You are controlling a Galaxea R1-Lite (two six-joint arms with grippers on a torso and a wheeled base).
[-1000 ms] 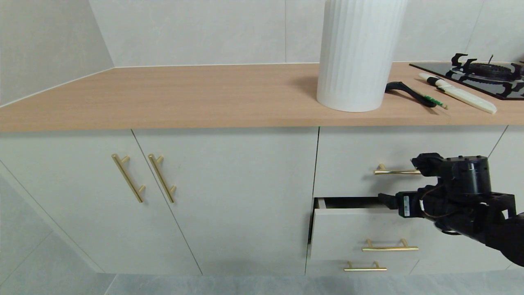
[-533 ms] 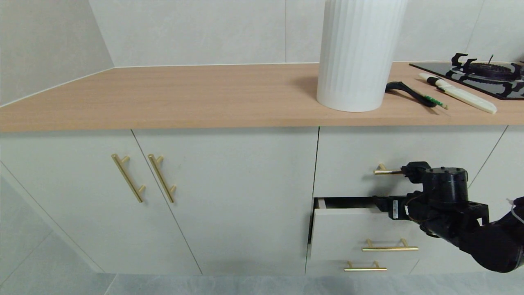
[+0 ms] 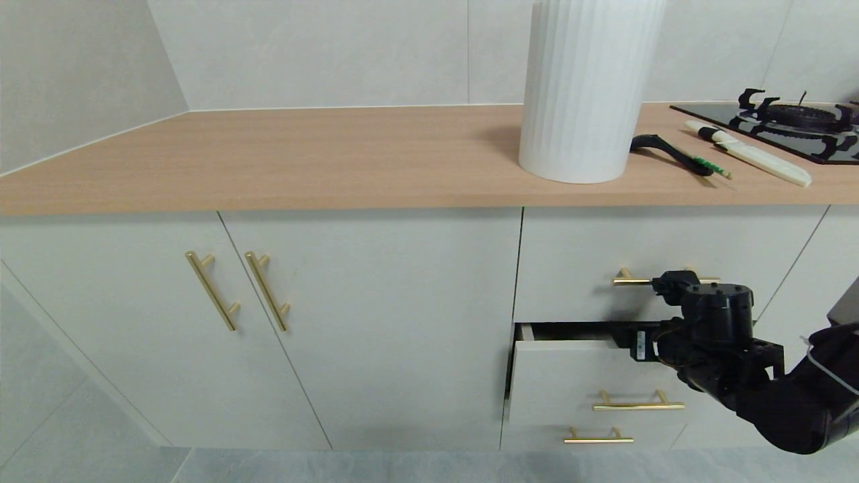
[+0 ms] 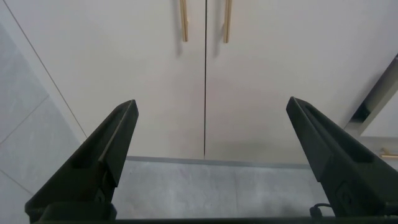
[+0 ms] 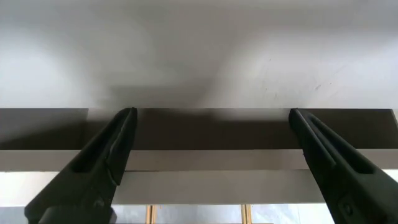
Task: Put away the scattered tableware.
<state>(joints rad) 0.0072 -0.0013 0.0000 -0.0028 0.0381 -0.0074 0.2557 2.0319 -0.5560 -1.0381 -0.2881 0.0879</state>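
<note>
The right jaws stood wide, their fingers (image 5: 102, 165) spread across the dark gap above the partly open drawer (image 3: 570, 376), level with its top edge and just below the upper drawer's gold handle (image 3: 634, 280). The left jaws were wide as well, empty, facing the closed cabinet doors (image 4: 280, 93) low over the floor. Up on the worktop (image 3: 302, 161) lay a black-handled utensil (image 3: 671, 153) and a white knife (image 3: 755, 159), between a tall ribbed white container (image 3: 584, 94) and the hob (image 3: 792, 124).
</note>
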